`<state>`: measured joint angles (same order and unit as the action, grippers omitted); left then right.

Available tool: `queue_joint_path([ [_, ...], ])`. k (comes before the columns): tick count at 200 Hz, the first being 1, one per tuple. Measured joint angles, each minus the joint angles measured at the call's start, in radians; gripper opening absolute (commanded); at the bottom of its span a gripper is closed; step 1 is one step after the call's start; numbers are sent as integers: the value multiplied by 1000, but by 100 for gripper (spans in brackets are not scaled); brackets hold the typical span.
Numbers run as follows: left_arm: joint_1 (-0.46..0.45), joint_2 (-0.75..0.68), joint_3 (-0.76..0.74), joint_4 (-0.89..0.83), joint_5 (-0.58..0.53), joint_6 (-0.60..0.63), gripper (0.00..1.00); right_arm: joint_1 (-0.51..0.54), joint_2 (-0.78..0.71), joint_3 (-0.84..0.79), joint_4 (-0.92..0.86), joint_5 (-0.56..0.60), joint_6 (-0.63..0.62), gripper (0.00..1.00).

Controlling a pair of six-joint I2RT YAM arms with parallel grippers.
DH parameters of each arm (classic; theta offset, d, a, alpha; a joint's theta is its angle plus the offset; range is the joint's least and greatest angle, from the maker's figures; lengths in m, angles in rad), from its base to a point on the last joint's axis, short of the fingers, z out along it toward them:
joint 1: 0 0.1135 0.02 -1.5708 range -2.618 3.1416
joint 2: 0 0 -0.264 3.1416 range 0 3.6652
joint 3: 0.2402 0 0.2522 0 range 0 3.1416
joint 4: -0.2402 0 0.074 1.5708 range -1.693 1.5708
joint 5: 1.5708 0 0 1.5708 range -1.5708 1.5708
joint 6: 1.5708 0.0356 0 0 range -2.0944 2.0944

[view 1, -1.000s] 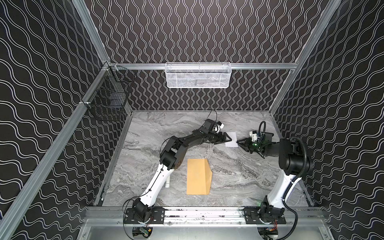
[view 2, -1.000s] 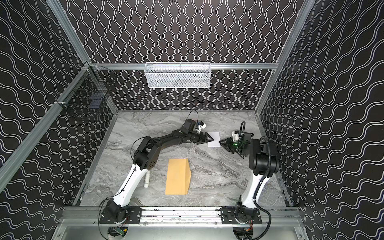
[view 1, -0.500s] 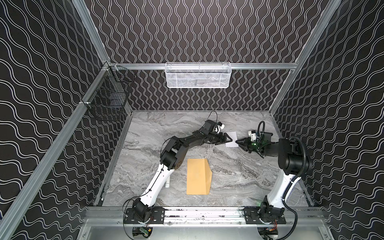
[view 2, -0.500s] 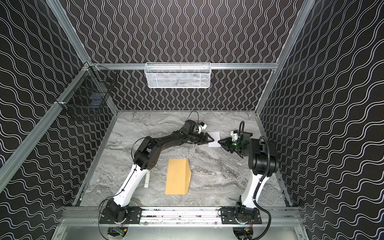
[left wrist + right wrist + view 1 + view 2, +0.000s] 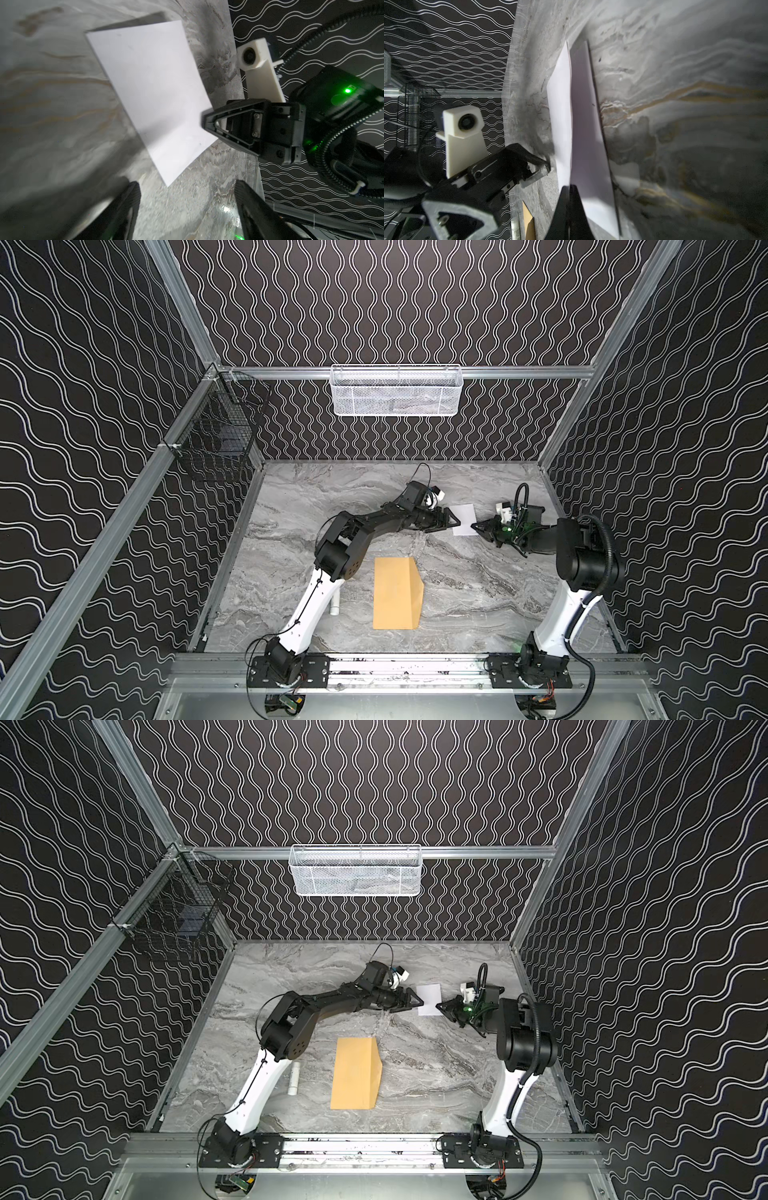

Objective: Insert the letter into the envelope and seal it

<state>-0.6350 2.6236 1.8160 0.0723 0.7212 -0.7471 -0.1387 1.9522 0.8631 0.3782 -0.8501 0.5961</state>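
Note:
The white letter (image 5: 464, 517) (image 5: 429, 996) lies on the marble table toward the back right. My right gripper (image 5: 474, 526) (image 5: 439, 1006) is shut on its right edge, which is lifted slightly off the table. In the right wrist view the jaws (image 5: 569, 188) pinch the sheet (image 5: 581, 124). My left gripper (image 5: 455, 521) (image 5: 187, 195) is open at the letter's left edge with nothing between its fingers, and the sheet's corner (image 5: 168, 180) lies just ahead of them. The tan envelope (image 5: 397, 593) (image 5: 356, 1073) lies in the front middle, apart from both grippers.
A small white cylinder (image 5: 335, 605) (image 5: 294, 1080) lies beside the left arm's lower link, left of the envelope. A white mesh basket (image 5: 397, 391) hangs on the back wall and a black wire basket (image 5: 216, 443) on the left wall. The cage wall stands close behind the right gripper.
My right gripper has closed onto the letter's right edge. The left gripper stays open in nearly the same place.

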Motion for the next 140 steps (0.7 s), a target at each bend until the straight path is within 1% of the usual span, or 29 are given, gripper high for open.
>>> queue_joint_path([
  [40,49,-17,-45,38,5,-39,75,0,-65,-96,141,-20,57,0],
  [67,49,-13,-64,89,31,-75,75,2,-82,-182,339,-61,144,0],
  [96,50,-5,-77,140,53,-116,74,24,-58,-237,542,-103,254,0],
  [106,50,-2,-80,154,60,-117,73,37,-38,-240,598,-113,274,0],
  [124,50,4,-83,175,72,-140,72,66,-5,-242,648,-123,310,0],
  [140,50,13,-83,197,83,-144,70,96,12,-233,659,-127,313,0],
])
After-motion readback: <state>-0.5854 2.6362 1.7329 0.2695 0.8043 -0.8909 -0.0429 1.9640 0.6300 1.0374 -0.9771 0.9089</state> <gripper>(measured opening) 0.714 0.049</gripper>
